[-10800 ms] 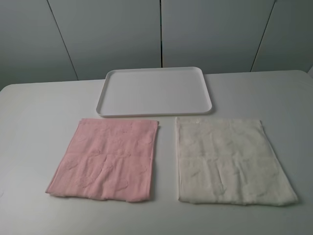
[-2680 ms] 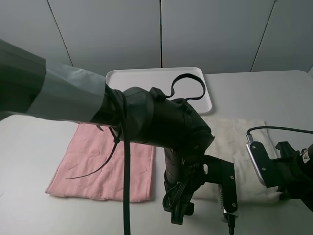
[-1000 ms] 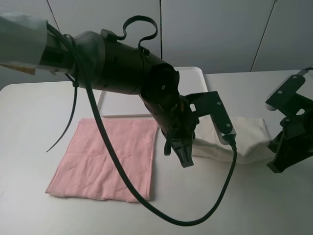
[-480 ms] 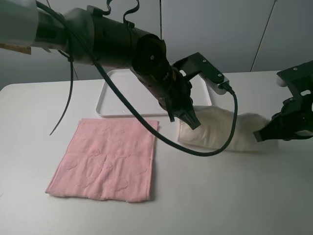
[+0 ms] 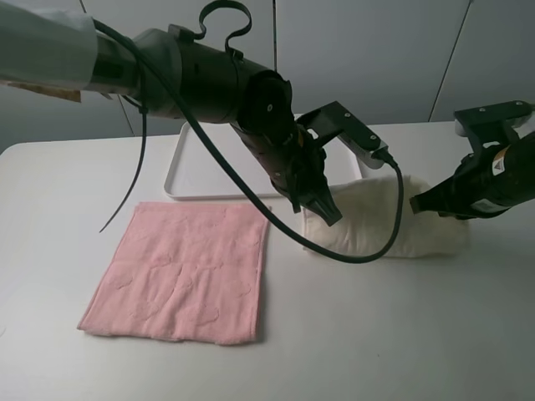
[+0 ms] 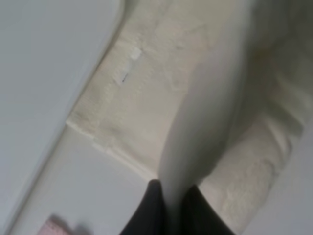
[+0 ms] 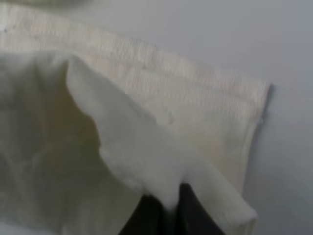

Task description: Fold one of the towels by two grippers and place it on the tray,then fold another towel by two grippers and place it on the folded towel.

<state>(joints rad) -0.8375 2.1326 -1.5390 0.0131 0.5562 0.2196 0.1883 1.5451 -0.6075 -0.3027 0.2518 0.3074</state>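
From left: the pink towel (image 5: 180,271) lies flat on the table (image 5: 58,192), the white tray (image 5: 201,159) behind it. The left gripper (image 5: 326,210) and the right gripper (image 5: 424,205) are each clamped on a raised edge of the cream towel (image 5: 376,230), half folded in front of the tray. If a pinch slips or one arm outruns the other, the fold could skew

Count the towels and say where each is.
2. The pink towel lies flat on the left; the cream towel is on the right, pinched by the left gripper and right gripper.
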